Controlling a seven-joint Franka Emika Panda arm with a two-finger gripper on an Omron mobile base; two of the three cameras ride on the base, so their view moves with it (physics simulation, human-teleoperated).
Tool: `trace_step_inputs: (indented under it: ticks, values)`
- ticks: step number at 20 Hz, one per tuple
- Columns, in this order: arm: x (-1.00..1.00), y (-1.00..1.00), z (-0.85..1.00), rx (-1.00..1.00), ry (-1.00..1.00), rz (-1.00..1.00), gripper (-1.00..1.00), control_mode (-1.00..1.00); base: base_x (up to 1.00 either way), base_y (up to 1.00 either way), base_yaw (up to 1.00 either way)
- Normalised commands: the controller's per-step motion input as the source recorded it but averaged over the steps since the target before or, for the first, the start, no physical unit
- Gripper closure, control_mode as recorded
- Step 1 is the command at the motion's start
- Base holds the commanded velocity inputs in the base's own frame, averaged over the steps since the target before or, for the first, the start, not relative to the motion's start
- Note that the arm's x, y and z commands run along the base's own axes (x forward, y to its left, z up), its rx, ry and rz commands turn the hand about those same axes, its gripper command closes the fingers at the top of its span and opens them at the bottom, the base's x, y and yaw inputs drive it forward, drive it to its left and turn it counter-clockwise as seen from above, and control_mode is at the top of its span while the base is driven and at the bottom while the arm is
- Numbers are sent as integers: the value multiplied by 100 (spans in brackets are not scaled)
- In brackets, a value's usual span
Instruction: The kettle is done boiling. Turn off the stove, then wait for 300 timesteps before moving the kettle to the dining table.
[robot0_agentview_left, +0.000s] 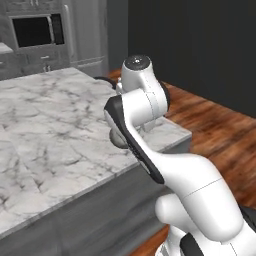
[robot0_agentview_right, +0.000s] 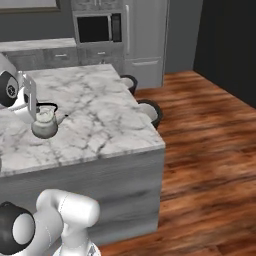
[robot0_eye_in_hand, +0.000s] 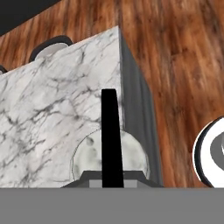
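The small silver-grey kettle (robot0_agentview_right: 44, 126) is low over the near left part of the dining table's white marble top (robot0_agentview_right: 95, 115); I cannot tell whether it rests on the marble. My gripper (robot0_agentview_right: 35, 106) is shut on its thin black handle (robot0_agentview_right: 48, 105). In the hand view the handle (robot0_eye_in_hand: 109, 131) runs straight up from my gripper (robot0_eye_in_hand: 109, 177) over the round kettle body (robot0_eye_in_hand: 131, 155), close to the table's edge (robot0_eye_in_hand: 131, 87). In the left base view the kettle (robot0_agentview_left: 118, 139) peeks out from behind my arm. The stove is out of view.
Two dark round stools (robot0_agentview_right: 151, 112) (robot0_agentview_right: 129, 81) stand along the table's right side, one also in the hand view (robot0_eye_in_hand: 50, 46). Wooden floor (robot0_agentview_right: 205, 150) spreads to the right. A built-in oven (robot0_agentview_right: 97, 27) and tall grey cabinets stand at the back wall.
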Motion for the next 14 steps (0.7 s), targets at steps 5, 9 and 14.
trace_step_inputs:
  ticks: [5,9,14]
  values:
    - [0,0,0,0,0,0,100,100,10,-50,18]
    - [0,0,0,0,0,0,100,100,29,-47,21]
    - [0,0,0,0,0,0,100,100,44,-44,28]
